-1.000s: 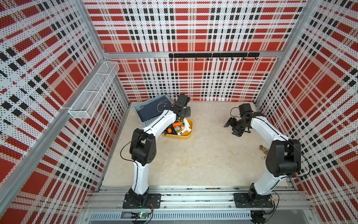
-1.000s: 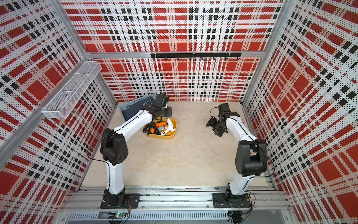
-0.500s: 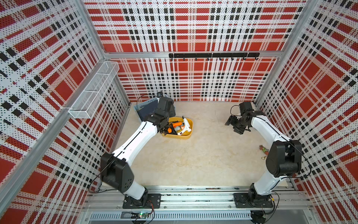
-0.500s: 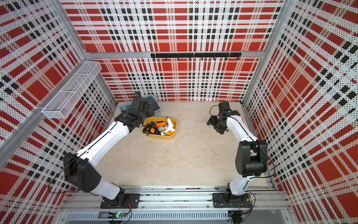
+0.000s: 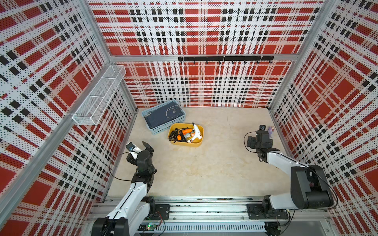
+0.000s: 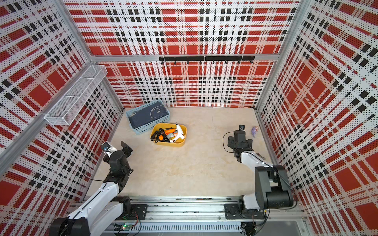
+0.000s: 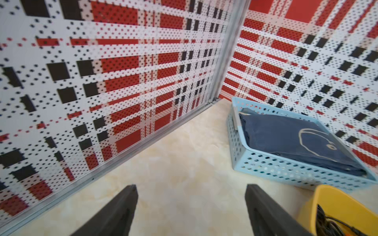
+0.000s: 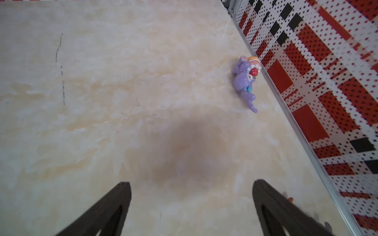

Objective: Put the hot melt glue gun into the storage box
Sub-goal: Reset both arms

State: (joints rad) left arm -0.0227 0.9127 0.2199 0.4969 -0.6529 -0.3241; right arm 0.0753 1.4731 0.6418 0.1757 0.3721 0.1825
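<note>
The left gripper [image 7: 191, 187] hung with its jaws spread wide and nothing between them, above bare tabletop [image 5: 204, 163] close to the left wall. The right gripper [image 8: 191, 182] was likewise spread and empty over the right side of the table, with a small purple toy figure [image 8: 243, 81] lying just ahead of it by the right wall.

The white hot melt glue gun [image 5: 195, 131] lay inside the yellow storage box [image 5: 185, 144], in both top views resting along the box's right-hand side. Its long axis ran roughly from front to back, with the nozzle toward the rear wall and poking just above the far rim. An orange-and-grey tool [image 5: 184, 131] and a tangle of black cord [image 5: 173, 135] shared the box. A light-blue lattice basket [image 5: 151, 127] holding folded navy cloth [image 5: 163, 116] sat just beside the box, toward the back-left corner.

From the left gripper the box lay ahead and toward the table's middle; a corner of it showed in the left wrist view. The left arm looked the nearer. The placement appeared done, so any next move would likely be only a retreat.
</note>
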